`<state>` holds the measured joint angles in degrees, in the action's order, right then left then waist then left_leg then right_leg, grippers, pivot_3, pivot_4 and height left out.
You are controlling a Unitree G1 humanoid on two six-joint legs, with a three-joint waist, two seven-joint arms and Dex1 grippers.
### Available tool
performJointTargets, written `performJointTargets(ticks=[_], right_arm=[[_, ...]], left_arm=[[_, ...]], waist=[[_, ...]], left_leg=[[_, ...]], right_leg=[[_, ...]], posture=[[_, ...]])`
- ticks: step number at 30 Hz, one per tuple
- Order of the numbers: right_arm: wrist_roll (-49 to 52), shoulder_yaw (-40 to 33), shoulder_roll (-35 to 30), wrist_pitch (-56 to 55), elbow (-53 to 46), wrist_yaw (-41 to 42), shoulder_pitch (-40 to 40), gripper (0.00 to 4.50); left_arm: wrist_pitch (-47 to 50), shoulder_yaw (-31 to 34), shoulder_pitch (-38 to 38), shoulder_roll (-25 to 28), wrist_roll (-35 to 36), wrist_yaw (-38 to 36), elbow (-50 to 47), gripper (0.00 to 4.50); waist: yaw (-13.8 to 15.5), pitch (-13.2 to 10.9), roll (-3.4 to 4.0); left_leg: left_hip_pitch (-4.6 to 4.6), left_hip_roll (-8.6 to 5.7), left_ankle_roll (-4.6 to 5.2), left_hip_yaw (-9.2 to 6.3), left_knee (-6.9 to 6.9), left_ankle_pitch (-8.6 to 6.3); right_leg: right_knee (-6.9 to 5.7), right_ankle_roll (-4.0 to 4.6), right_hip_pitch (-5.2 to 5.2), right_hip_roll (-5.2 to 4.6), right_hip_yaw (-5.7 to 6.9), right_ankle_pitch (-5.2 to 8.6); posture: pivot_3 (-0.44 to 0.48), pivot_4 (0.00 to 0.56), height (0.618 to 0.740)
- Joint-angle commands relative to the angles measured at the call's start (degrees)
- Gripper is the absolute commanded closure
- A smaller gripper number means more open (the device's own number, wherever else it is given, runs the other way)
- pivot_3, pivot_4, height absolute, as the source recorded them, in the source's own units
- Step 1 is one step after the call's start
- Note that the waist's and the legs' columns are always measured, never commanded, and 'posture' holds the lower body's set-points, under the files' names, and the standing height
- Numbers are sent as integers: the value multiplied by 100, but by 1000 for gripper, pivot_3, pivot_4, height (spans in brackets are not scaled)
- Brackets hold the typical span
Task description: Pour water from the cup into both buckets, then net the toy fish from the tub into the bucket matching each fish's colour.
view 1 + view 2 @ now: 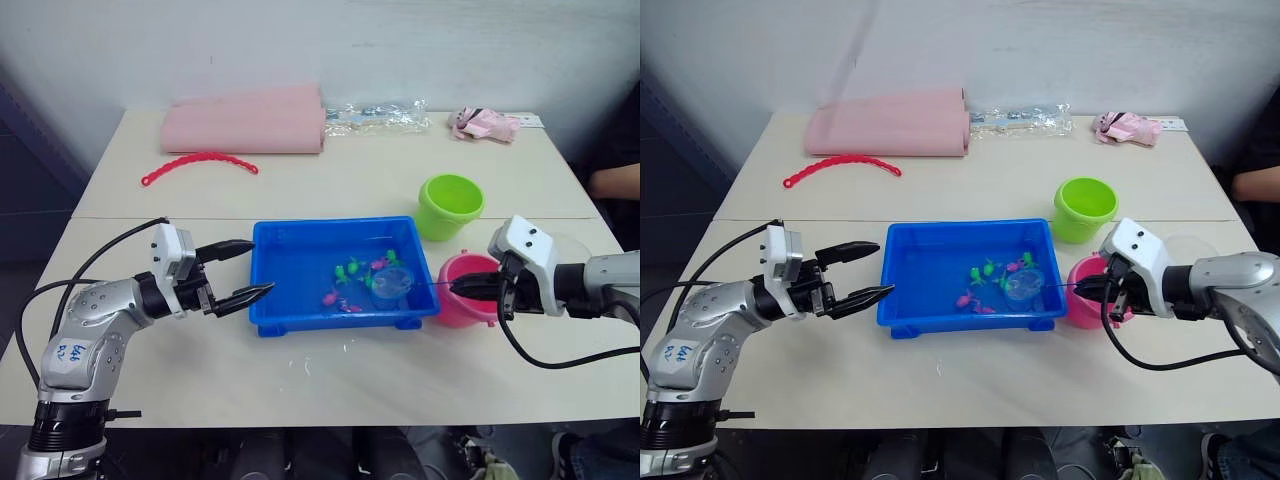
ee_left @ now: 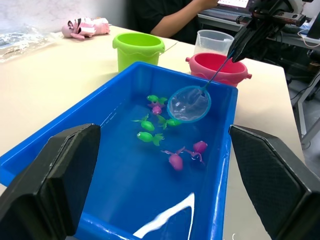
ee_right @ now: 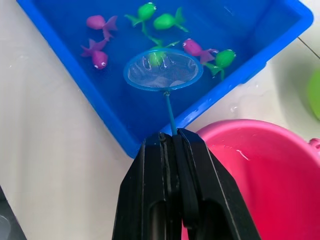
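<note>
The blue tub (image 1: 300, 226) holds water and several toy fish, green (image 2: 146, 137) and pink (image 2: 175, 161). My right gripper (image 1: 462, 287) hovers over the pink bucket (image 1: 462, 312), shut on the net's thin handle. The net (image 1: 392, 283) hoop hangs low over the tub's right end, and a green fish (image 3: 156, 59) shows through its mesh. Behind the pink bucket stands the lime green bucket (image 1: 451, 205). The clear cup (image 2: 212, 41) stands beyond the pink bucket. My left gripper (image 1: 260, 267) is open at the tub's left end, holding nothing.
At the table's far side lie a pink rolled cloth (image 1: 245, 122), a red beaded strip (image 1: 198, 162), a clear plastic bag (image 1: 375, 115) and a small pink toy (image 1: 485, 123). A person's arm (image 1: 612, 180) rests at the right edge.
</note>
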<state>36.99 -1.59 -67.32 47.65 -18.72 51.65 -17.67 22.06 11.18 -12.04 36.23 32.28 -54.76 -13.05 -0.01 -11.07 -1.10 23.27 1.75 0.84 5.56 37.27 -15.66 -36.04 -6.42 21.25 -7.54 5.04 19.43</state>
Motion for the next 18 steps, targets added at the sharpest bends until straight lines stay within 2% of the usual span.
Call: performJointTargets(ticks=[1, 7, 18], right_arm=[[-40, -144, 151, 114, 54, -19, 3, 4500], [-240, -43, 278, 215, 28, 2, 82, 4500], [-618, 143, 921, 160, 101, -279, -170, 4500]], left_arm=[[-27, 29, 36, -42, 129, 61, -250, 46], [-33, 43, -33, -39, 140, 38, -173, 46], [-91, 36, -115, -68, 105, 3, -34, 46]], waist=[[0, 0, 0], [-1, 0, 0], [-2, 0, 0]], left_leg=[[0, 0, 0, 1, 0, 0], [0, 0, 0, 4, -1, 0], [0, 0, -1, 10, -2, 1]], right_leg=[[0, 0, 0, 1, 0, 0], [-3, 0, 4, 3, -2, 0], [-6, 0, 9, 9, -6, 0]], posture=[[0, 150, 740], [0, 150, 740], [0, 150, 740]])
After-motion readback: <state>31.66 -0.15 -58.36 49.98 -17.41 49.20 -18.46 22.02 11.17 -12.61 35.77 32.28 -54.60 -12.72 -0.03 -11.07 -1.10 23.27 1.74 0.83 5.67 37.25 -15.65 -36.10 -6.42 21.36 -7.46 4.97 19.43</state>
